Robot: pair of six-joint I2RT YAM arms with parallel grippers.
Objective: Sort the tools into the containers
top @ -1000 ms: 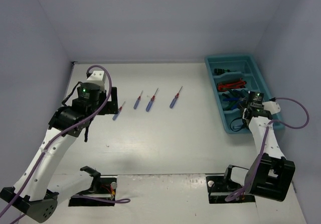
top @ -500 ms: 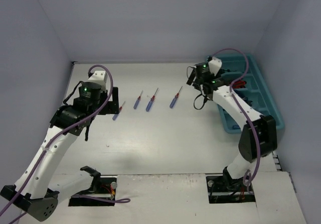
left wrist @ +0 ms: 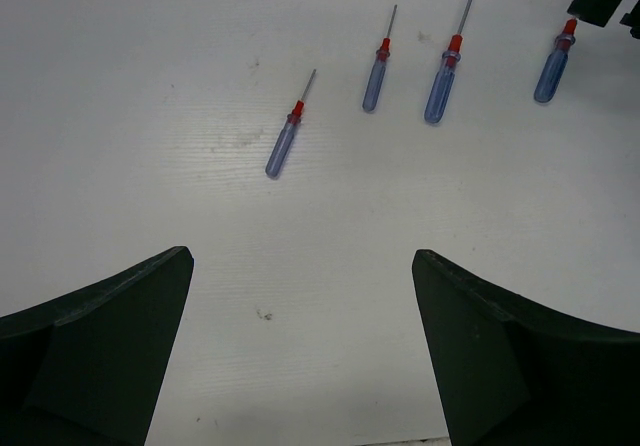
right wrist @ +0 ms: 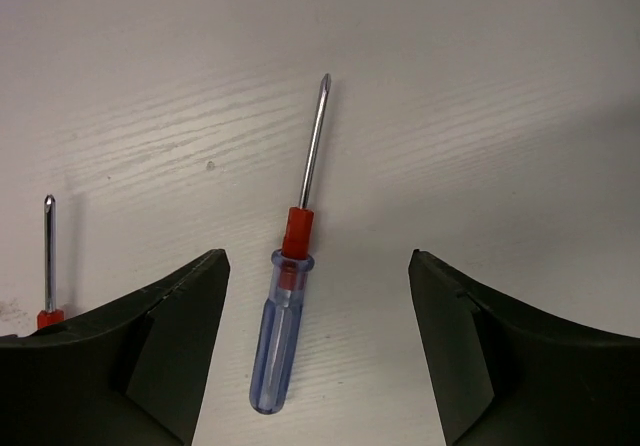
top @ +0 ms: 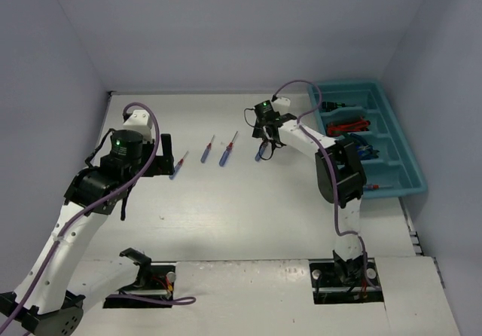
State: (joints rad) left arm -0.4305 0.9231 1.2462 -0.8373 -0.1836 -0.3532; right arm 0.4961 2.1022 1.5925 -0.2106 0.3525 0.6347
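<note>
Both jaws gape, the right pair framing a blue screwdriver — its neighbour's handle hidden behind a jaw.

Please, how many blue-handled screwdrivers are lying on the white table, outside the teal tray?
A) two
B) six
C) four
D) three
C: the left wrist view shows four blue-handled screwdrivers in a row on the table. The rightmost one lies below the open right end effector, and all four lie outside the teal tray.
</note>
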